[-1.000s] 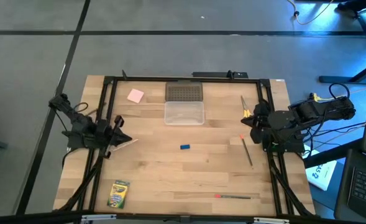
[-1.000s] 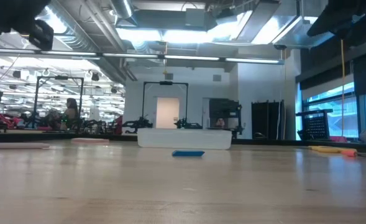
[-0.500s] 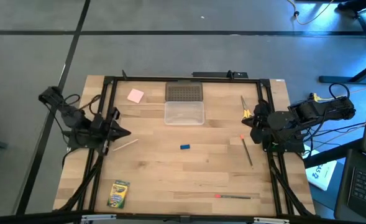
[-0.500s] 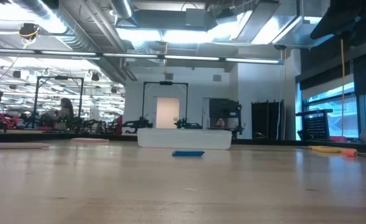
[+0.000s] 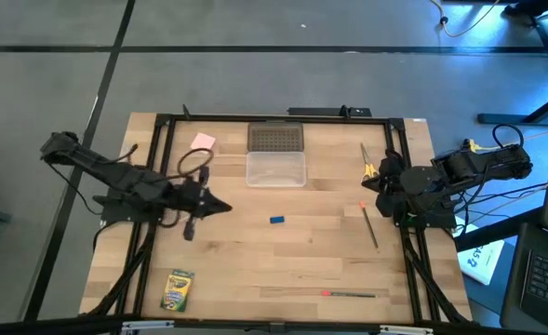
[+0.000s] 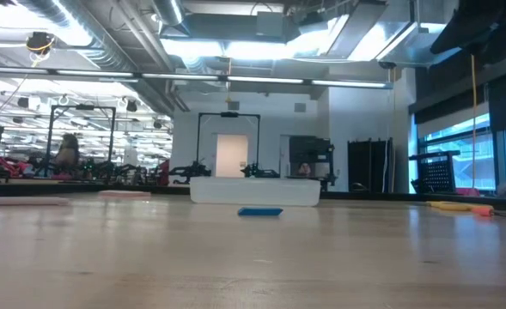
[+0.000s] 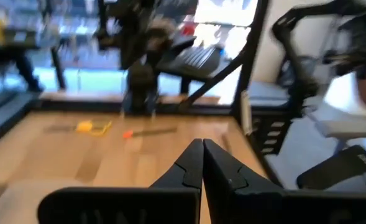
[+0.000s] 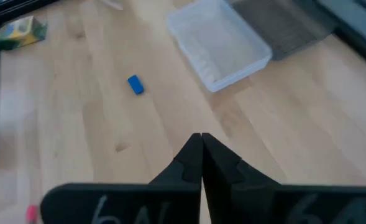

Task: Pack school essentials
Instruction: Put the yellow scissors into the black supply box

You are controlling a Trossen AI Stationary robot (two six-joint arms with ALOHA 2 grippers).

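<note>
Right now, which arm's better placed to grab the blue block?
Left, probably. The left gripper, shut, is out over the table near the tiny blue block; the right gripper, shut, sits at the right edge, farther off.

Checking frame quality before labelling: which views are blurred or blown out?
Left wrist view: smeared throughout, the window behind blown out; only the shut left gripper reads clearly. Right wrist view: soft but usable, small blue block and clear rectangular plastic case distinct. Low view: bright ceiling lights, blue block legible. High view: sharp, evenly lit.
</note>
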